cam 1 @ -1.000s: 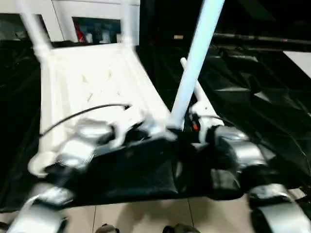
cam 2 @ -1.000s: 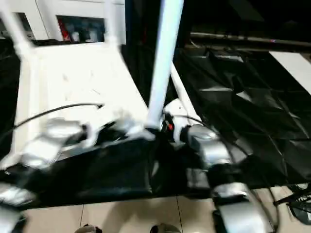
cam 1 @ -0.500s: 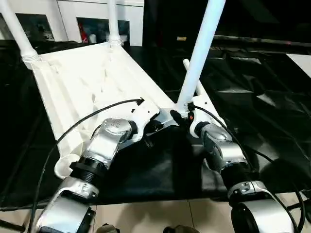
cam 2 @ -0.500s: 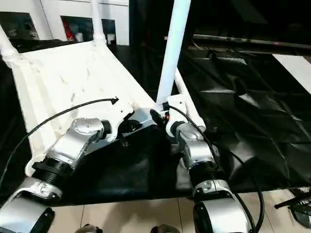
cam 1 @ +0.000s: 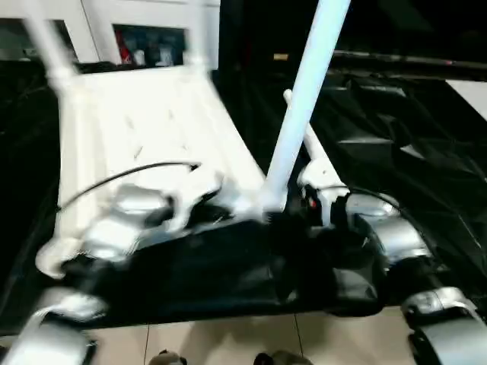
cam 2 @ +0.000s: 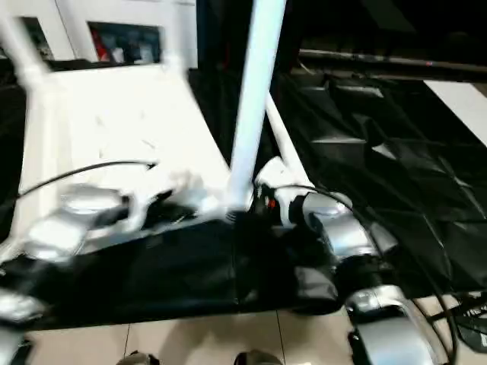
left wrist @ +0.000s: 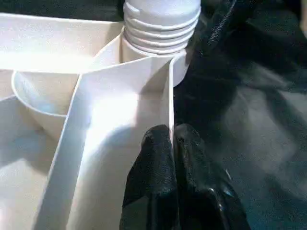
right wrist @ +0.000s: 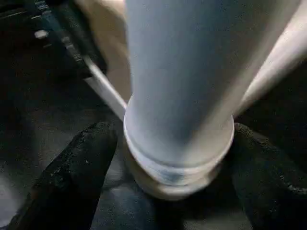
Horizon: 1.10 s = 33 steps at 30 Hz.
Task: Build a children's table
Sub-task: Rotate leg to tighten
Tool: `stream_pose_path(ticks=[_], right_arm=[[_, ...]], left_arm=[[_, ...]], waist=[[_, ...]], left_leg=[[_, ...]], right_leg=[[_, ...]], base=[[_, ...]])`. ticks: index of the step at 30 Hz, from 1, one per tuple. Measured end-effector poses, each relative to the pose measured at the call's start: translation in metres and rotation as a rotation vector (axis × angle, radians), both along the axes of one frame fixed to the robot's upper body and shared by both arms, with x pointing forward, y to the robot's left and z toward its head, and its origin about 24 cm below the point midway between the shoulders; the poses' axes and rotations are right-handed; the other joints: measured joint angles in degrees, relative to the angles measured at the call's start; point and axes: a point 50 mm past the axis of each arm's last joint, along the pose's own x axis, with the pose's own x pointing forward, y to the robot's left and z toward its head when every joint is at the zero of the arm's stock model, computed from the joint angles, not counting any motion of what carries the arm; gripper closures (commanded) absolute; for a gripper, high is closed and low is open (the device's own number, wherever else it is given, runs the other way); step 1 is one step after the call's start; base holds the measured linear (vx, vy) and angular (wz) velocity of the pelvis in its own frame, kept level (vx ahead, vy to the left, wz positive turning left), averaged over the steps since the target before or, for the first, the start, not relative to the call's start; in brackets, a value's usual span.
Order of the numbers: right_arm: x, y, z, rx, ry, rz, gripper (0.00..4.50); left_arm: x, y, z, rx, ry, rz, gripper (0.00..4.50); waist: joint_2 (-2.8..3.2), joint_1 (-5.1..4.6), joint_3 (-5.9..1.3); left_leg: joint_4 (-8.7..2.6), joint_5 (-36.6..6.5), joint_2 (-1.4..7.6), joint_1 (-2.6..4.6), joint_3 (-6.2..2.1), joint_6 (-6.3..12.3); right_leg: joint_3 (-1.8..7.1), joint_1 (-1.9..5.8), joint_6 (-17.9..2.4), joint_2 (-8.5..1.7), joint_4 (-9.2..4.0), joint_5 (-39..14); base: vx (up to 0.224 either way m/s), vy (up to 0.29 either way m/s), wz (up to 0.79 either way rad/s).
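The children's table lies upside down, its white ribbed top (cam 1: pixel 144 129) on a black sheet. Two legs (cam 1: pixel 49 53) stand in the far corners. A third leg (cam 1: pixel 304 91) stands upright in the near right corner socket, its threaded end (left wrist: pixel 160 24) seated there. My left gripper (left wrist: pixel 171 139) is shut on the thin rim wall of the top (left wrist: pixel 171 103), just beside that socket. My right gripper (right wrist: pixel 175 143) is open, with one black finger (right wrist: pixel 76 177) on each side of the leg's base (right wrist: pixel 177 96).
Another white leg (cam 1: pixel 310 143) lies on the crumpled black sheet (cam 1: pixel 396 129) behind the upright one. Pale floor tiles (cam 1: pixel 228 338) run along the sheet's near edge, with shoe tips (cam 1: pixel 163 357) there. White cabinets (cam 1: pixel 99 23) stand at the back.
The table and arms have shifted and blurred, so they are moving. Both grippers stay at the near right corner, the left on the rim, the right around the leg's base.
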Motion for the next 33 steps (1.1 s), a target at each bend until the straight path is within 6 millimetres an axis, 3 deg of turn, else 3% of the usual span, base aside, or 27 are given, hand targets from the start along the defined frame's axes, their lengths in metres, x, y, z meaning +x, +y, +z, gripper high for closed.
stream_pose_path(ticks=[9,15,22,26,33], right_arm=[[-0.007,0.003,0.002,-0.013,0.013,0.092,0.76],[-0.006,0.003,0.002,0.006,0.03,0.069,1.36],[-0.007,0.006,-0.001,0.022,0.037,0.046,1.7],[0.002,0.009,-0.009,0.05,0.015,-0.161,1.75],[0.028,0.027,-0.017,0.148,0.029,-0.717,1.76]], left_arm=[[-0.004,0.005,0.002,0.01,0.035,-0.051,4.5],[-0.004,0.005,0.002,0.007,0.037,-0.052,4.5],[-0.003,0.002,0.001,0.0,0.031,-0.045,4.5],[0.007,-0.008,-0.004,-0.009,-0.012,0.081,4.5],[0.027,-0.052,-0.01,-0.037,-0.076,0.334,4.5]], waist=[[-0.07,0.41,0.02],[-0.07,0.5,0.01],[-0.08,0.65,0.01],[-0.09,0.4,0.0],[-0.06,-0.36,-0.02]], left_leg=[[0.06,-0.15,0.0,-0.03,0.04,-0.17],[0.06,-0.12,0.0,-0.04,0.04,-0.12],[0.07,-0.12,0.0,0.01,0.04,-0.13],[0.17,-0.12,0.0,0.34,0.03,-0.25],[0.18,-0.09,-0.04,0.36,0.0,-0.32]], right_leg=[[0.02,0.06,-0.01,-0.03,-0.04,0.0],[0.02,0.06,-0.01,-0.03,-0.05,0.0],[0.02,0.09,-0.01,-0.03,-0.02,0.0],[0.05,0.32,-0.08,-0.03,0.12,0.08],[0.1,0.3,0.19,-0.03,0.06,0.08]], base=[[0.0,0.0,0.0],[0.0,0.0,0.0],[0.0,0.0,0.0],[0.0,0.0,0.0],[0.0,0.0,0.0]])
